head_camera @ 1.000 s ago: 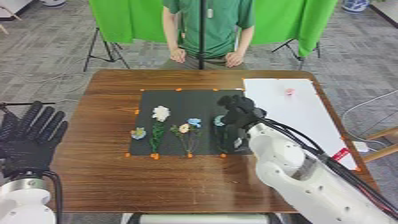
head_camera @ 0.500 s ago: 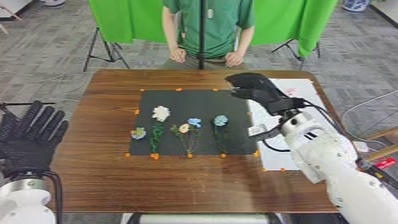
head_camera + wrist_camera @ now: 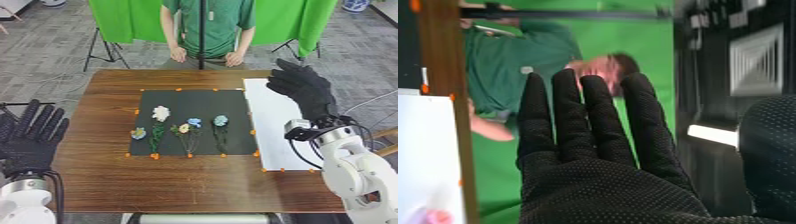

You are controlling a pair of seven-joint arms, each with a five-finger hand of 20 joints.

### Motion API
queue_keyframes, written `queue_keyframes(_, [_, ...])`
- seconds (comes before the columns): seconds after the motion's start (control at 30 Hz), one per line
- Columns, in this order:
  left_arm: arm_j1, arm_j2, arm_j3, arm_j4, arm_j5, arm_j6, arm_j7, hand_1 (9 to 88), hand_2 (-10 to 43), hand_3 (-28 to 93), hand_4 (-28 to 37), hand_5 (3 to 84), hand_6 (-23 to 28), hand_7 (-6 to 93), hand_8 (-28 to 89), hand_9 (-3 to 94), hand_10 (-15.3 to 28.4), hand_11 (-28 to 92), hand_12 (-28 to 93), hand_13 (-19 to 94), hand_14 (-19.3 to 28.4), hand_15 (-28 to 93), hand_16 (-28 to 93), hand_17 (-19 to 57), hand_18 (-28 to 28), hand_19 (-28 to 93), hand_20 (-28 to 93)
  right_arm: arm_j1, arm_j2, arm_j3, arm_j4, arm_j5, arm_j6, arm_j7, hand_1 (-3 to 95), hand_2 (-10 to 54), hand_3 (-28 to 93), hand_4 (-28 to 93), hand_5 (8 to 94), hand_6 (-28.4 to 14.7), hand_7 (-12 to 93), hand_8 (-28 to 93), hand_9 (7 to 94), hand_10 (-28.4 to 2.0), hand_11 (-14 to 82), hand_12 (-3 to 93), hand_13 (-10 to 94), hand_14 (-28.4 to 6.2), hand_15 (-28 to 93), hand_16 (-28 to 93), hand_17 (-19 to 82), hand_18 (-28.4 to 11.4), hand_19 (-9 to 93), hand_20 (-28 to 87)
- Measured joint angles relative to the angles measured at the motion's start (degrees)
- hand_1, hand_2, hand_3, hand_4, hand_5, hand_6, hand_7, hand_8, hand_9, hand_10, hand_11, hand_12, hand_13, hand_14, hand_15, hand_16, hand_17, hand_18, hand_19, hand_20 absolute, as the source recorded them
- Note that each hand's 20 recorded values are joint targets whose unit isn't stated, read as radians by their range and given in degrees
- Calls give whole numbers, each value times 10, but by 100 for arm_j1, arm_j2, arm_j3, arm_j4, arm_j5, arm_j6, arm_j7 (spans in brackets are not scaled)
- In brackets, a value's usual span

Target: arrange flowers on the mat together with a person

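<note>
Flowers laid across the mat, likely so each shows.
I hold the right robot hand spread at far right, probably for clearance; left robot hand spread too.

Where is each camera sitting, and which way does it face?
Head view: on the robot's head, facing forward and down at the table and dark mat; the robot's left hand and right hand show.
Right wrist view: on the robot's right wrist, looking out along that hand's fingers, past the table's edge towards the green cloth.
Shared: right hand, table, mat, white board, green cloth.
</note>
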Motion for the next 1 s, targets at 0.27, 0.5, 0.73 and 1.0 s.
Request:
queue_keyframes(0.27, [-77, 24, 43, 4, 2, -57, -16, 196, 116, 761, -283, 315, 57, 161, -121, 316, 138, 162, 86, 276, 134, 254, -67, -52, 153, 358, 134, -614, -257, 700, -179, 525, -59, 1, 111, 115, 707, -246, 435, -9, 101, -79, 413, -146, 45, 179, 340, -137, 87, 280, 153, -163, 293, 187])
queue_keyframes(0.5, [-83, 26, 26, 4, 40, -174, -68, 199, 113, 762, -283, 342, 64, 147, -110, 330, 141, 164, 87, 278, 135, 255, -66, -53, 153, 357, 135, -1000, -367, 959, -368, 399, -196, 8, 118, 123, 711, -242, 435, -14, 104, -79, 399, -148, 42, 176, 313, -144, 76, 280, 143, -161, 296, 191])
queue_keyframes(0.73, [-82, 23, 26, 4, 51, -185, -65, 206, 106, 765, -283, 349, 68, 149, -106, 335, 141, 166, 88, 281, 135, 259, -68, -51, 152, 358, 136, -1090, -372, 957, -406, 446, -89, 9, 119, 125, 715, -240, 439, -15, 108, -81, 387, -148, 40, 174, 303, -143, 69, 290, 132, -160, 296, 186])
queue_keyframes(1.0, [-84, 22, 84, 3, 71, -263, -76, 218, 106, 763, -283, 373, 73, 151, -102, 345, 142, 174, 89, 288, 138, 264, -69, -51, 152, 360, 136, -1115, -366, 952, -443, 491, 77, -3, 122, 123, 725, -236, 441, -18, 113, -84, 372, -147, 36, 174, 279, -145, 54, 300, 100, -165, 324, 182])
